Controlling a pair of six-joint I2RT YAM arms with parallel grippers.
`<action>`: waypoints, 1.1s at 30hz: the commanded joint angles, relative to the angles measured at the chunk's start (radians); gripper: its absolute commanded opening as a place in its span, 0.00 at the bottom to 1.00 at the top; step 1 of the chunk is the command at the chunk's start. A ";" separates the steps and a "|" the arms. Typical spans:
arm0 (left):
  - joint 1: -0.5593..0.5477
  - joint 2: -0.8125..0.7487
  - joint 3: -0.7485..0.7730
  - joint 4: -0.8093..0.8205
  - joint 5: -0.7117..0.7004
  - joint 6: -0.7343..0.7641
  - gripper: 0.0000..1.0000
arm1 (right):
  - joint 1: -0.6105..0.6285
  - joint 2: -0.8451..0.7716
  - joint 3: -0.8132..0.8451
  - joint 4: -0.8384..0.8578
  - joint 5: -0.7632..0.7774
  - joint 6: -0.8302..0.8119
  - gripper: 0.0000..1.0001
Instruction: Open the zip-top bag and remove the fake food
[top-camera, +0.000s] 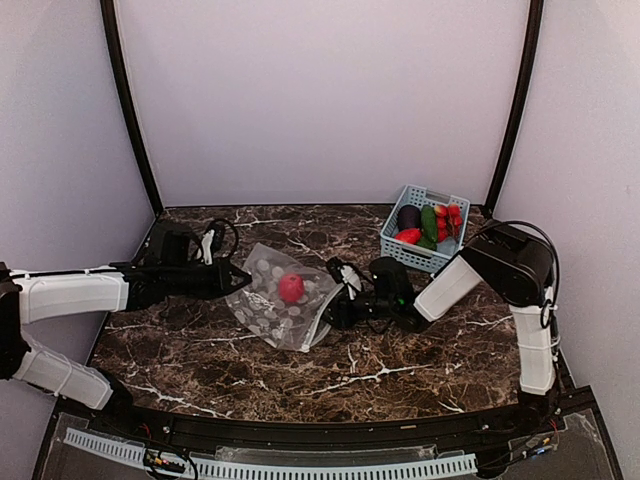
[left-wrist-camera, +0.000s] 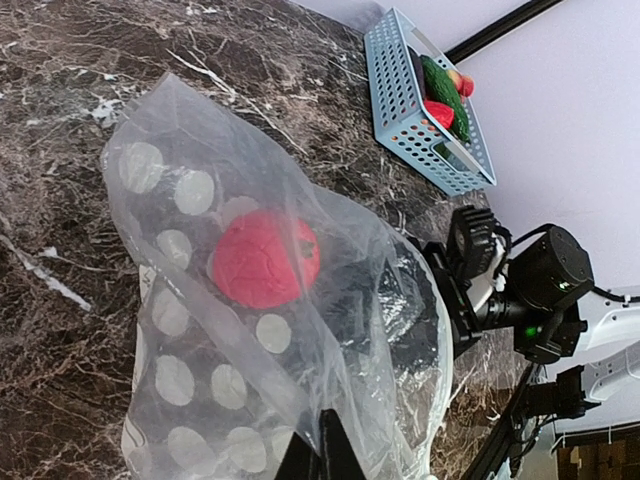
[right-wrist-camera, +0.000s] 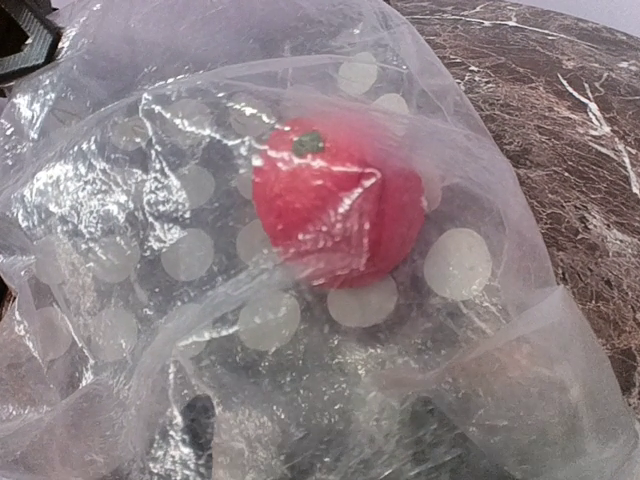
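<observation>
Bag (top-camera: 283, 305): left side lifted off the table (top-camera: 400, 350), between my two pincers.
Red toy (top-camera: 291, 288): inside the bag, near its middle.
Left pincer (top-camera: 232, 281): pressed together on the bag's left edge, pinching the film.
Right pincer (top-camera: 335, 302): spread; my fingers (right-wrist-camera: 198, 432) show dimly through the plastic at the bag's right edge.
Basket (top-camera: 405, 255): far right, apart from the bag, holding other toys (top-camera: 428, 222).

Dark brown marble-pattern tabletop (top-camera: 300, 370), white veins; pale lilac backdrop walls (top-camera: 320, 100); black corner poles (top-camera: 130, 110).
</observation>
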 joint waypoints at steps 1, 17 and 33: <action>-0.027 -0.030 0.032 0.005 0.066 0.011 0.01 | 0.010 0.029 0.012 0.080 0.007 -0.010 0.67; -0.082 -0.050 0.093 0.053 0.182 0.036 0.01 | 0.015 0.025 -0.039 0.173 -0.005 -0.038 0.76; -0.089 -0.046 0.109 0.030 0.175 0.054 0.01 | 0.019 0.029 -0.041 0.183 0.002 -0.054 0.68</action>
